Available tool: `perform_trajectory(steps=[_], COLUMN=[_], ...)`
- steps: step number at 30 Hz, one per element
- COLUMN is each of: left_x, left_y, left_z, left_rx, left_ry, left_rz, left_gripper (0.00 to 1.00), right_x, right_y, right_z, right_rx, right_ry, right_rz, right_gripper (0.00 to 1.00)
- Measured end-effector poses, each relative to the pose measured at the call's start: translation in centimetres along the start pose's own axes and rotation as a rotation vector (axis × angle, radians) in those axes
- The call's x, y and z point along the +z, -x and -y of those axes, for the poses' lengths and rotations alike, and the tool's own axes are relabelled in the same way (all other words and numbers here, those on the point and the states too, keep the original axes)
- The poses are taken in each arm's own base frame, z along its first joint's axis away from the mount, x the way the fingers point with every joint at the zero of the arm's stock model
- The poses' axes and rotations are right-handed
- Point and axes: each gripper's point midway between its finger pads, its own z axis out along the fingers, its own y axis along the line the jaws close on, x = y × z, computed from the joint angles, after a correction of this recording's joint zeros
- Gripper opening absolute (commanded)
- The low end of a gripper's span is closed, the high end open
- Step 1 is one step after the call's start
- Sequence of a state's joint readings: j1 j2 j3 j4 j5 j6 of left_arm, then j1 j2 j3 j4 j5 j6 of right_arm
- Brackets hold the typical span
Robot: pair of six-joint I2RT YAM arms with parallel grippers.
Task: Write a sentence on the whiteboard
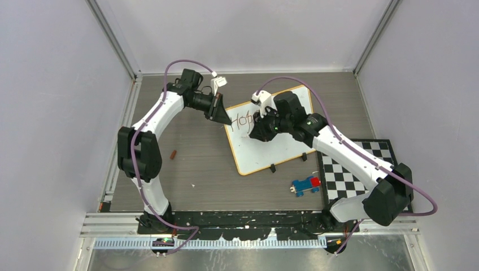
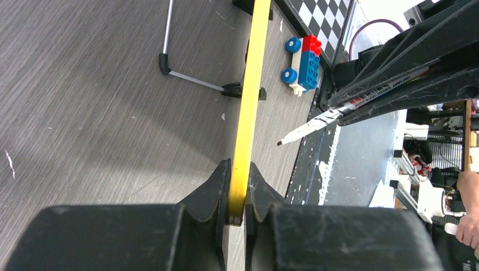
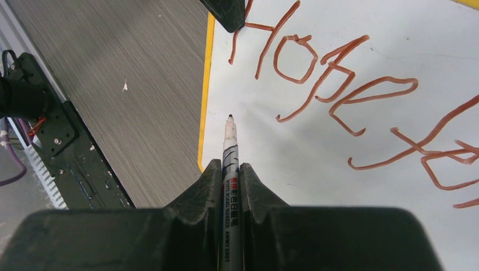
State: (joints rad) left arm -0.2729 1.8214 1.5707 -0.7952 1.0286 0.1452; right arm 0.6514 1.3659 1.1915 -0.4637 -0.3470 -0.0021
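Inside left gripper [image 2: 238, 169], whiteboard [image 2: 249, 101] edge.

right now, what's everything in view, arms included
whiteboard: 1, white, orange-yellow rim, mid-table, set at an angle
sentence: 1, reddish-brown, begins "Hope", at the board's far left corner
marker: 1, white barrel, dark tip over the board
toy car: 1, blue and red, between board and near edge
checkered mat: 1, black and white, right side
small brown piece: 1, left of the board, too small to identify
table: 1, grey wood grain
left gripper: 1, black, shut on the whiteboard's rim
right gripper: 1, black, shut on the marker
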Motion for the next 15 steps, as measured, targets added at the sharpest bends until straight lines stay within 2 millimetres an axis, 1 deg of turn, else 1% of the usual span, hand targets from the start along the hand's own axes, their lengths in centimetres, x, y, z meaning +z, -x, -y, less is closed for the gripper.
perform_trajectory(steps=[7, 10, 13, 15], left_x=[0.0, 0.0, 0.0, 0.0], left_y=[0.0, -0.1, -0.1, 0.0], left_z=[-0.7, -0.8, -0.8, -0.8], left_rx=[-0.019, -0.024, -0.02, -0.018], left_ry=[-0.013, -0.017, -0.018, -0.019], left_rz=[-0.007, -0.008, -0.007, -0.007], left_gripper=[0.0, 0.0, 0.0, 0.0], right_x=[0.1, 0.0, -0.5, -0.9], right_y=[0.1, -0.4, -1.2, -1.3], right_z=[0.1, 0.2, 0.3, 0.3], right_rx=[-0.001, -0.003, -0.006, -0.012], right_ry=[0.0, -0.008, -0.02, -0.027], right_rz=[0.008, 0.011, 0.01, 0.018], right_gripper=[0.0, 0.0, 0.0, 0.0])
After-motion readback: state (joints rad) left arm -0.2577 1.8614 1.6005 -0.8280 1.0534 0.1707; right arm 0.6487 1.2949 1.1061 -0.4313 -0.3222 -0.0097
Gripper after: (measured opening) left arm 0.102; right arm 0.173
